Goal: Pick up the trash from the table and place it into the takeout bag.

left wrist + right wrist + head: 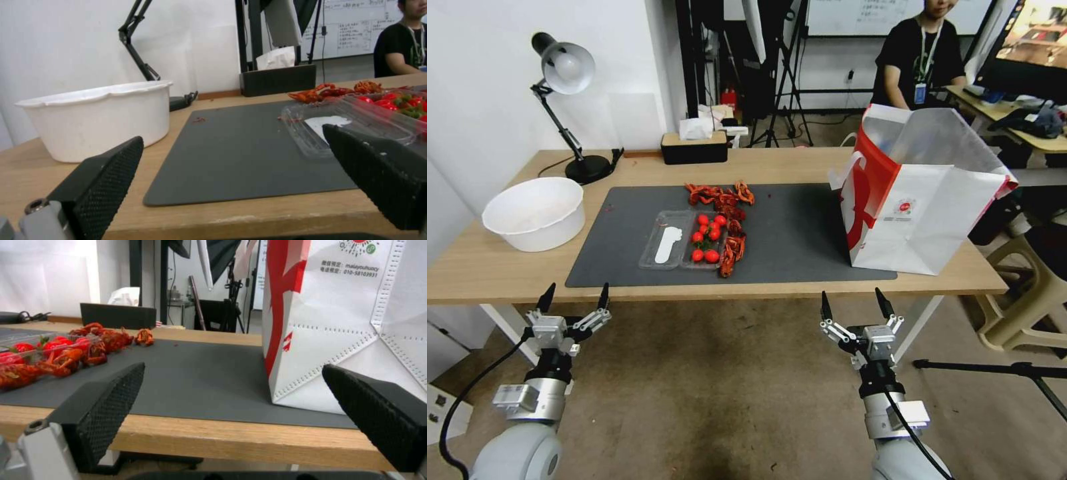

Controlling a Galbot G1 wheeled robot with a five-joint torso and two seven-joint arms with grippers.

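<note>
Both arms were held just in front of the near edge of the table, clear of it. The left tool stood with its fingers spread apart and empty, level with the near left corner of the grey mat. The right tool was likewise spread apart and empty, in front of the takeout bag, which stood upright and open at the mat's right end. The trash lay mid-mat, between and beyond the two tools: a clear plastic tray holding small red tomatoes, with red crayfish shells strewn along its far and right sides. A white bowl sat on the bare wood left of the mat.
</note>
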